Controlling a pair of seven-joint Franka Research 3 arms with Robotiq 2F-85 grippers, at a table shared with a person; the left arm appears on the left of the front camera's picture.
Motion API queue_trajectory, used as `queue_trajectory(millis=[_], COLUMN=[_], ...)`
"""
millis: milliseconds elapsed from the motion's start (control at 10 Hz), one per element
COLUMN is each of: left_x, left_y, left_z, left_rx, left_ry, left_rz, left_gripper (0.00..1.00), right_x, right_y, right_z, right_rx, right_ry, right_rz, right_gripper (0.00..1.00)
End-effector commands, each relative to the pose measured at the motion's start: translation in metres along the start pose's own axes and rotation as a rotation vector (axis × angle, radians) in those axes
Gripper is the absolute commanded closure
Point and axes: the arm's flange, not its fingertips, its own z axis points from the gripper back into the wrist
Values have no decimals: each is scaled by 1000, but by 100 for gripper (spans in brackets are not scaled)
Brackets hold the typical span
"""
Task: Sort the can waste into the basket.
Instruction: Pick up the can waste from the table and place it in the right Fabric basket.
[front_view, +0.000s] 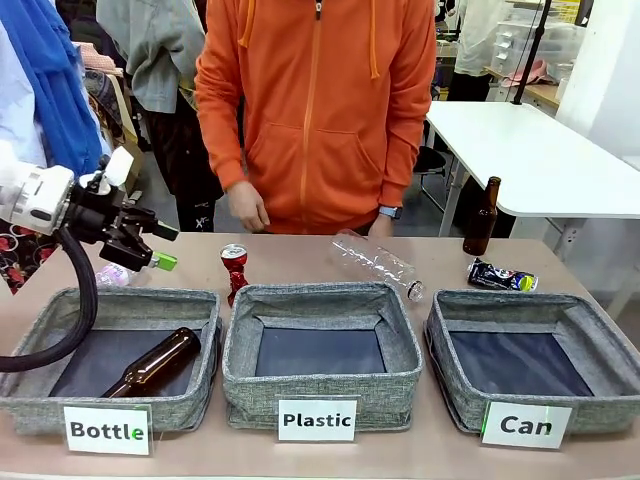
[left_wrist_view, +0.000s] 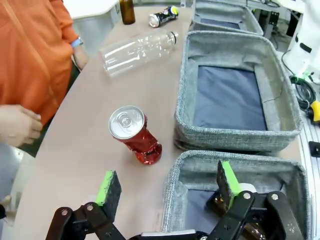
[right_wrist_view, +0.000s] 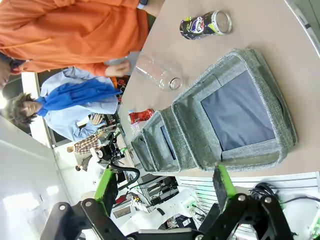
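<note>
A crushed red can with a silver top stands on the table behind the gap between the Bottle and Plastic baskets. In the left wrist view this red can lies just beyond my open left gripper. That left gripper hovers above the far edge of the Bottle basket. The dark can lies on its side behind the Can basket, at the right. My right gripper is open and empty, held high, not over the Can basket or the dark can but facing them.
A clear plastic bottle lies behind the Plastic basket. One brown bottle rests in the Bottle basket; another brown bottle stands at the far right. A person in orange stands at the far edge, one hand near the table.
</note>
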Motion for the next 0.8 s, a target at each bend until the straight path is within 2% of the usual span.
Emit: queue_trajectory(millis=[0,100,200,400,500,700], left_x=[-6,-14,-20,-46,-60,-95], left_y=[21,37,42,21,-2,-59], left_z=[-17,-26,-17,92,151,245], left_rx=[-40,-76,-164,-86,-33,72], left_ry=[37,12,-41,-249,-308,-403], left_rz=[24,62,71,72,74,74], left_gripper=[0,0,0,0,0,0], right_x=[-1,-1,-1,-1,-1,-1], right_y=[-2,-2,-2,-2,-2,-2], right_z=[2,2,2,2,2,2], right_rx=[2,2,2,2,2,2], right_ry=[6,6,6,6,6,6], right_rz=[19,19,19,19,19,19], right_gripper=[0,0,0,0,0,0])
